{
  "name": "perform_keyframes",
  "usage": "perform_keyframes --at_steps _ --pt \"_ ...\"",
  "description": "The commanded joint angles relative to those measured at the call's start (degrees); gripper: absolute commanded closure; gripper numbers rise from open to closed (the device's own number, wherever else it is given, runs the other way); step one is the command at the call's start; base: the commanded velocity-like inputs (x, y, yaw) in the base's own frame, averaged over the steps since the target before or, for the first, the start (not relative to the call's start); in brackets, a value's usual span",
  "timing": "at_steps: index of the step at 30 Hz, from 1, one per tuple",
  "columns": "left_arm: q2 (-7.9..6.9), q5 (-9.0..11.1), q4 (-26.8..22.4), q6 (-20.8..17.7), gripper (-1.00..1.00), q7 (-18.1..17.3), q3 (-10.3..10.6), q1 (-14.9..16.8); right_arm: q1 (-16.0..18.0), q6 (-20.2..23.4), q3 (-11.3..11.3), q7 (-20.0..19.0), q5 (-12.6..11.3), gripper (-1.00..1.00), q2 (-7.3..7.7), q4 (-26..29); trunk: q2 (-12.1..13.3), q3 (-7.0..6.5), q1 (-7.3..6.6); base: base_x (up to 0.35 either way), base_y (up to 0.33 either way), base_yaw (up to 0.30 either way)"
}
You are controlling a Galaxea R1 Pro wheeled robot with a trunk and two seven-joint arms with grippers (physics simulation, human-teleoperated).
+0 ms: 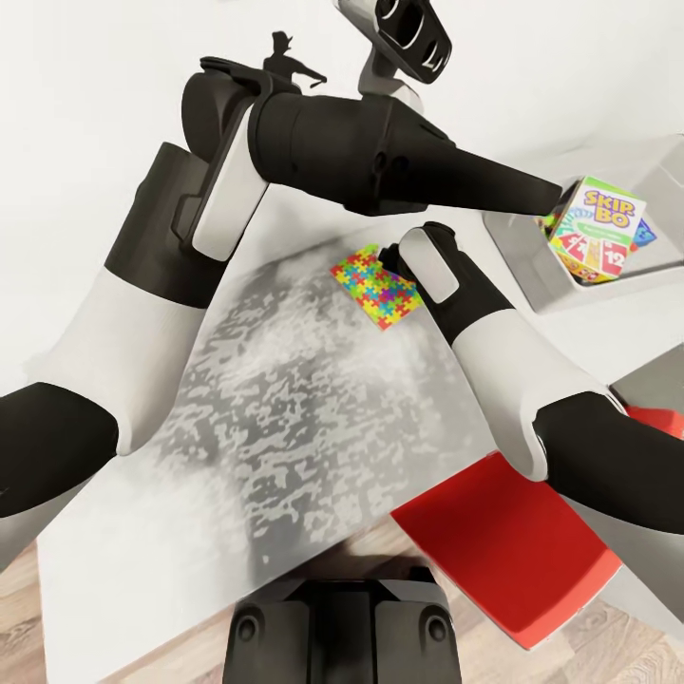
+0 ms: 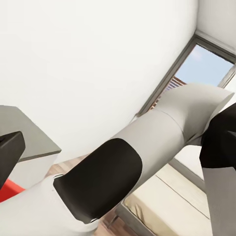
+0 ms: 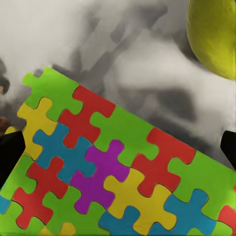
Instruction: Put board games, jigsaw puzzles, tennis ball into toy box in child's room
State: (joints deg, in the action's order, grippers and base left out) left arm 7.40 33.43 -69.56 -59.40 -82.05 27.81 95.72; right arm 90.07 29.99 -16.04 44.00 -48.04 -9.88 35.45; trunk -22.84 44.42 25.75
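Left arm (image 1: 313,142): reaches across the table toward the toy box, its dark forearm tapering to a tip just beside the SKIP-BO box; whether its gripper is wide or narrow, I cannot tell.
Table (image 1: 285,427): light grey top with a mottled dark patch, running from the wall down to the robot's base.
Puzzle (image 1: 377,285): lies flat on the table, left of the toy box and just beside the right wrist; close up (image 3: 113,167) its green, red, yellow, blue and purple pieces interlock, with one corner pointing onto bare tabletop.
Right gripper (image 3: 118,152): hovers low over the puzzle, a dark fingertip (image 3: 10,157) at each side edge of the right wrist view, so the jaws stand wide and hold nothing.
Ball (image 3: 212,34): yellow-green, on the table near the puzzle's far edge, apart from it.
Red panel (image 1: 508,541): flat, below the table's right edge, partly under the right arm.
SKIP-BO box (image 1: 598,233): stands tilted inside the toy box, leaning at its left end, printed face toward the camera.
Blue box (image 1: 646,233): a sliver showing behind the SKIP-BO box, inside the toy box.
Toy box (image 1: 532,256): grey bin on the table's right end, against the wall.
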Motion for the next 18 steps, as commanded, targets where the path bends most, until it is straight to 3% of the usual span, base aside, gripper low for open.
perform_keyframes --at_steps 1,18 --pt "-0.01 0.1 0.1 -0.6 -1.0 -0.1 0.1 0.0 0.0 0.3 -0.2 0.5 -1.0 -1.0 0.04 -1.8 -0.1 0.08 0.03 -0.132 0.0 0.0" --pt "-0.02 0.1 0.3 -0.6 -1.0 -0.1 0.1 -0.4 0.0 0.5 -0.1 0.4 -1.0 -1.0 0.04 -1.9 -0.1 0.08 0.03 -0.059 0.027 0.0"
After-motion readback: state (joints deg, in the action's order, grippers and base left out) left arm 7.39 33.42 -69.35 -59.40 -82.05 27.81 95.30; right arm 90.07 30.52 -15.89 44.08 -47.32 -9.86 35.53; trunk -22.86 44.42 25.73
